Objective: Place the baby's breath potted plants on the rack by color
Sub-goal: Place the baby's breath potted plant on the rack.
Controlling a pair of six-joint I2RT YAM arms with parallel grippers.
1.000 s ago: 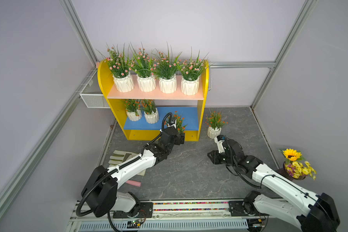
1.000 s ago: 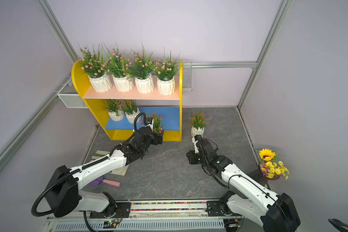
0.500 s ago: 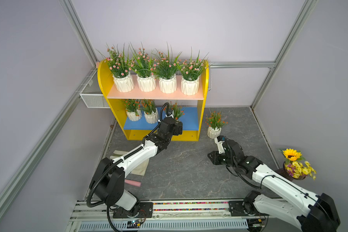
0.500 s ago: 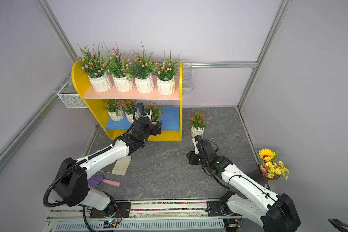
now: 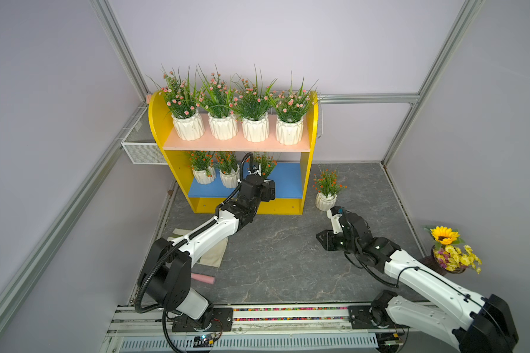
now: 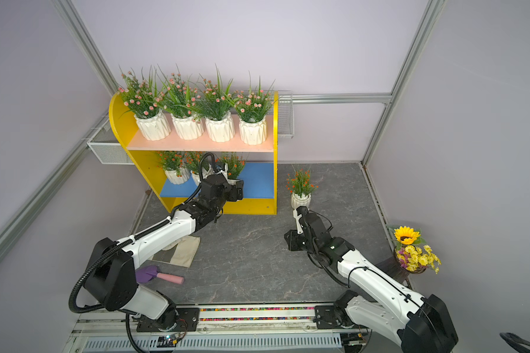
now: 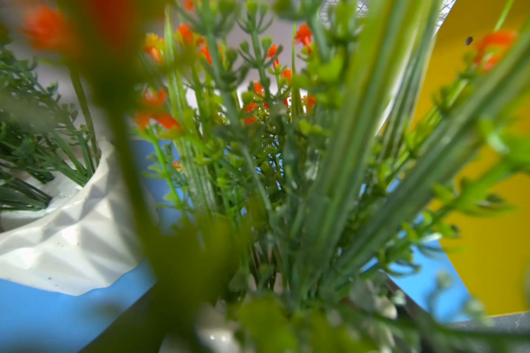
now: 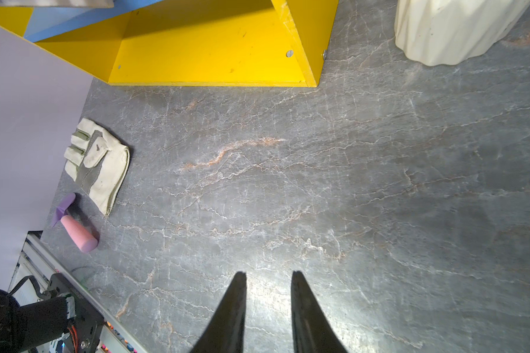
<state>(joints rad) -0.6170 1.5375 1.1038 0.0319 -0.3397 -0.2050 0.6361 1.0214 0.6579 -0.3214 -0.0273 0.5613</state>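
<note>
The yellow rack stands at the back. Several pink baby's breath potted plants line its pink upper board. Two orange ones stand at the left of the blue lower board. My left gripper reaches over that board, shut on a third orange plant. Its foliage fills the left wrist view and hides the fingers. Another orange plant stands on the floor right of the rack. My right gripper hovers open and empty over the floor, a little in front of that pot.
A sunflower bouquet stands at the right wall. A work glove and a purple trowel with a pink handle lie on the floor at the left. A white mesh basket hangs left of the rack.
My left gripper has carried the orange plant from in front of the rack up over the blue lower board. The right arm has hardly moved.
</note>
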